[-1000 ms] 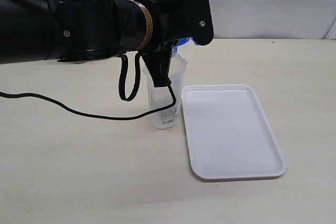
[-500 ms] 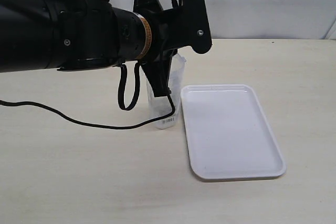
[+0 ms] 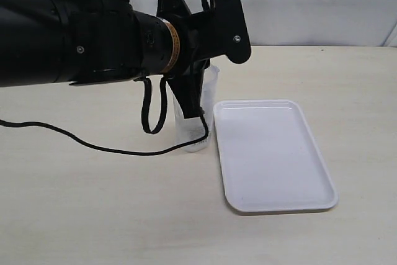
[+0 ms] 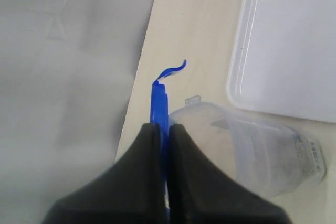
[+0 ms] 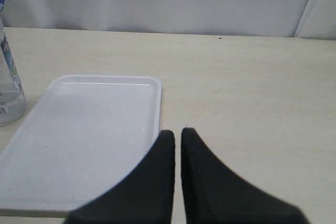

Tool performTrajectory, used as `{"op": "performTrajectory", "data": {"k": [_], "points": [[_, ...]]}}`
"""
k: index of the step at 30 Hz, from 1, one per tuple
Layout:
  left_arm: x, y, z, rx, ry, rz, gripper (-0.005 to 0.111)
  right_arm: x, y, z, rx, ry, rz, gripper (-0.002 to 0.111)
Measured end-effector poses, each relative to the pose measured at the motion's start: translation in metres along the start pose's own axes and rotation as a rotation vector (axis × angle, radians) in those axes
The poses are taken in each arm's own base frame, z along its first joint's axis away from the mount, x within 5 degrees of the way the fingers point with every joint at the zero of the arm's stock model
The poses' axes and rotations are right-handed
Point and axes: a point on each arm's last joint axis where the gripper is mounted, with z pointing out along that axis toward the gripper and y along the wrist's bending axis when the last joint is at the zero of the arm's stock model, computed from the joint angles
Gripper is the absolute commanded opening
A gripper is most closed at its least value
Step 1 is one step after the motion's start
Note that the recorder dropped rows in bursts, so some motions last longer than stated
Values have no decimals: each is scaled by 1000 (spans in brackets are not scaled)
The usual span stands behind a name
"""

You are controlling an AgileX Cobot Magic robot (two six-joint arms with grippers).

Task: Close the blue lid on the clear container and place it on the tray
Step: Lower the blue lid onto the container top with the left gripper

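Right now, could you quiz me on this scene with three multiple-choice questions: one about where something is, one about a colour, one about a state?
1. Where does the container stand?
A. On the table, beside the tray
B. In the middle of the tray
C. Lying on its side in the tray

2. What colour is the lid?
A. Red
B. Blue
C. White

3. How is the left gripper?
A. Wide open
B. Shut on nothing
C. Shut on the lid

Answers:
1 A: its base rests on the table just outside the tray's rim.
2 B: the left wrist view shows a bright blue edge.
3 C: its jaws pinch the lid edge-on, above the container.
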Motion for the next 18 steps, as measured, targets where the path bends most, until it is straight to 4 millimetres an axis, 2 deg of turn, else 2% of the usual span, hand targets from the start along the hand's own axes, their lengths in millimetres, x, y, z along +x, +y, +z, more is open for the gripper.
{"op": "performTrajectory", "data": {"k": [8,18], "points": [[-16,-15,-7,23,-20,78,0,0,0,0,0,0,0,5],[-10,-15,-7,17,45,84,0,0,0,0,0,0,0,5]]}}
